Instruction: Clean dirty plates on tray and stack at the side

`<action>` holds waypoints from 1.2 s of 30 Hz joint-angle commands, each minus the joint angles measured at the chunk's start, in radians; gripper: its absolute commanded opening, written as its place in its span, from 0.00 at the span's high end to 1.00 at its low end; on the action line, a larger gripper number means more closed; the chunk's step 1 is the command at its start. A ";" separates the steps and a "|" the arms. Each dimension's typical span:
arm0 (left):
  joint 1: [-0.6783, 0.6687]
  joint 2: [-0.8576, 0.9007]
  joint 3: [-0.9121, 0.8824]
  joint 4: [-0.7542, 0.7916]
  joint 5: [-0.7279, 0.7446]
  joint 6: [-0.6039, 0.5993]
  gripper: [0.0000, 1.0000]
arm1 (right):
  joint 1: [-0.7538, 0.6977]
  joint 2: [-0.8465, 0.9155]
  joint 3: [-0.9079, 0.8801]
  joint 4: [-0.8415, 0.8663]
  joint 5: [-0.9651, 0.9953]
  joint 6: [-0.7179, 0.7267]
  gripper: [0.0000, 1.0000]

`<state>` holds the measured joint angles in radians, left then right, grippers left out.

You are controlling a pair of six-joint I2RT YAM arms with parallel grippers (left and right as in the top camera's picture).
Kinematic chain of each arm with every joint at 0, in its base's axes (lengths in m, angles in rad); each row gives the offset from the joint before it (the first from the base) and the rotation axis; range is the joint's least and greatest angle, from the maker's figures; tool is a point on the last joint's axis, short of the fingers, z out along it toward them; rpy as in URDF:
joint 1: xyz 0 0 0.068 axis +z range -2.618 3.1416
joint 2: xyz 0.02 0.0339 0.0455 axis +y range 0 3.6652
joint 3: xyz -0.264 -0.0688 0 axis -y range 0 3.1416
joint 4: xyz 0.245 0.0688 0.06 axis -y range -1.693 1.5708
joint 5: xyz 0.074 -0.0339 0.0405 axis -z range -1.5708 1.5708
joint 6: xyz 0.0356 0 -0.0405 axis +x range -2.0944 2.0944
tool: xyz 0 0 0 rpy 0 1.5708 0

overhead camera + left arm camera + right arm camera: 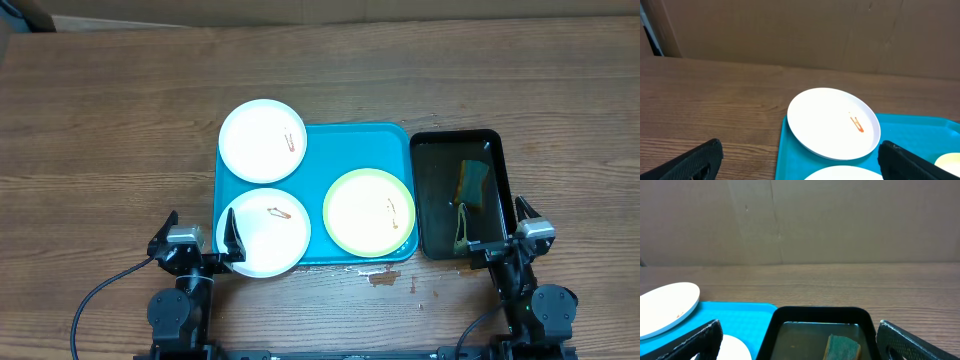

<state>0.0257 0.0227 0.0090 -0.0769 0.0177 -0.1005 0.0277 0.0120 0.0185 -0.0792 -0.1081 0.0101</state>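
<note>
**Three smeared plates (262, 140) crowd the turquoise tray (340, 150)**
One white plate overhangs the tray's far-left corner, a second white plate (265, 232) its near-left corner, and the green-rimmed plate (369, 212) lies by the right edge. The left gripper (198, 230) and right gripper (497, 235) sit at the table's (100, 150) near edge, fingers spread wide, empty.

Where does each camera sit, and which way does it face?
Overhead: above the table, looking straight down on turquoise tray, black tray, left gripper and right gripper.
Left wrist: on the left arm, facing across the table; its open fingers frame the far white plate.
Right wrist: facing likewise; its open fingers frame the black tray and sponge.
Shared: both wrist views show that plate and the turquoise tray.
</note>
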 commanded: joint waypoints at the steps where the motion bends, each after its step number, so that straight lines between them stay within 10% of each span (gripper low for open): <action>1: -0.004 0.003 -0.003 -0.002 0.001 0.011 0.00 | 0.006 -0.002 -0.010 0.005 -0.005 -0.003 0.00; 36: -0.004 0.003 0.045 -0.032 0.050 0.007 0.01 | 0.006 -0.002 -0.010 0.005 -0.005 -0.003 0.00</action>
<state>0.0257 0.0227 0.0109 -0.0834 0.0006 -0.1005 0.0280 0.0120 0.0185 -0.0788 -0.1078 0.0105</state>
